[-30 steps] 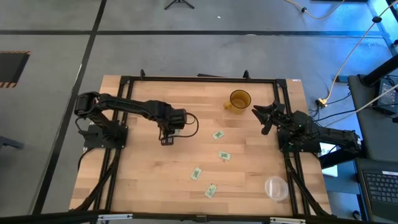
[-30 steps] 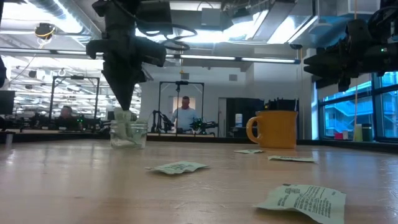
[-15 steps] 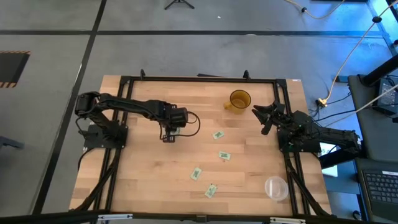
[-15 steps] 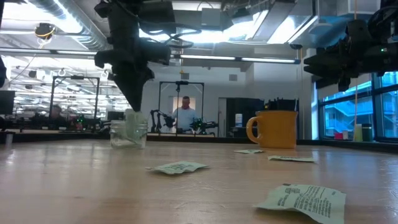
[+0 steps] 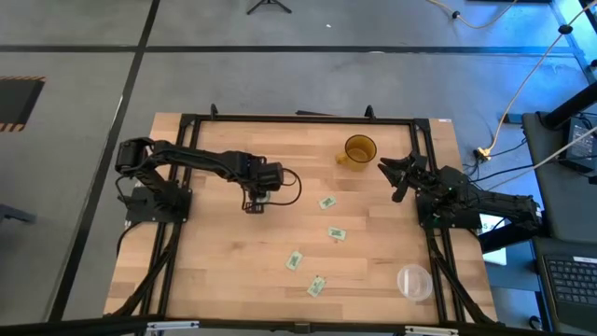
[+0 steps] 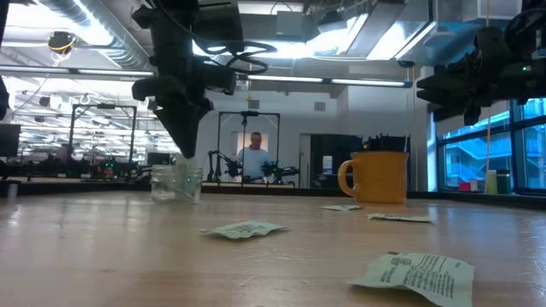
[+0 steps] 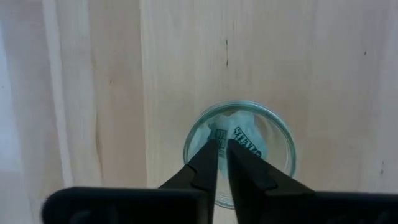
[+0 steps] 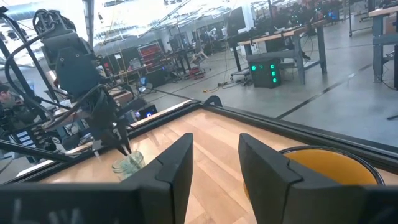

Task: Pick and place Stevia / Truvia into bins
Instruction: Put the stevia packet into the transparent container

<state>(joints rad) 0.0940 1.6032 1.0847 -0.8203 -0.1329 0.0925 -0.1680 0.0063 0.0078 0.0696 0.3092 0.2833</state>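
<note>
The small clear glass cup [image 5: 260, 199] stands upright on the wood left of the table's middle, with white-and-green Stevia packets [image 7: 239, 140] lying inside it. My left gripper [image 5: 254, 206] hangs just above the cup's rim [image 6: 188, 155], pointing down, its fingers a narrow gap apart and holding nothing. Several more packets lie flat on the table [image 5: 326, 202] [image 5: 337, 233] [image 5: 294, 261] [image 5: 316, 287]. My right gripper [image 5: 396, 177] waits open in the air at the table's right edge, next to the amber mug.
The amber mug [image 5: 358, 151] stands near the far edge, right of the middle. A wider clear plastic container [image 5: 414, 282] sits at the near right corner. Black frame rails [image 5: 298, 119] border the table. People and benches show in the room behind.
My left gripper has stayed just above the glass cup's rim and shifted slightly toward the table's right. The packet that stood up out of the cup under its fingers has dropped down inside the cup.
</note>
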